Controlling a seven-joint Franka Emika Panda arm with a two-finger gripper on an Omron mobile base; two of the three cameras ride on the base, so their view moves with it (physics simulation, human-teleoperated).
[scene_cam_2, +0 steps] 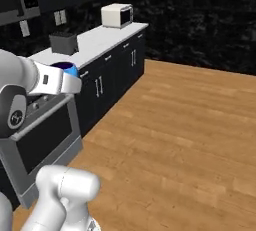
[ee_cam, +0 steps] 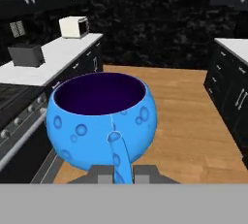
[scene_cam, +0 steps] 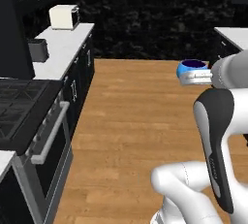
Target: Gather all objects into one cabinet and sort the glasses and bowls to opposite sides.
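The gripper (ee_cam: 116, 172) pinches the thin handle of a round, glossy blue cup (ee_cam: 101, 116) with bubble-like dimples and a dark inside, above the wooden plank floor (scene_cam: 131, 121).

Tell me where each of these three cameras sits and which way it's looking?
Left base view: behind the arm's left, facing the wooden floor and stove; white arm at lower right, carrying the blue cup.
Right base view: behind the arm's right, facing the counter; arm at lower left.
Hand view: on the hand, looking along it at the cup, pinched by its handle.
Shared: all three show the cup, the microwave and the toaster.
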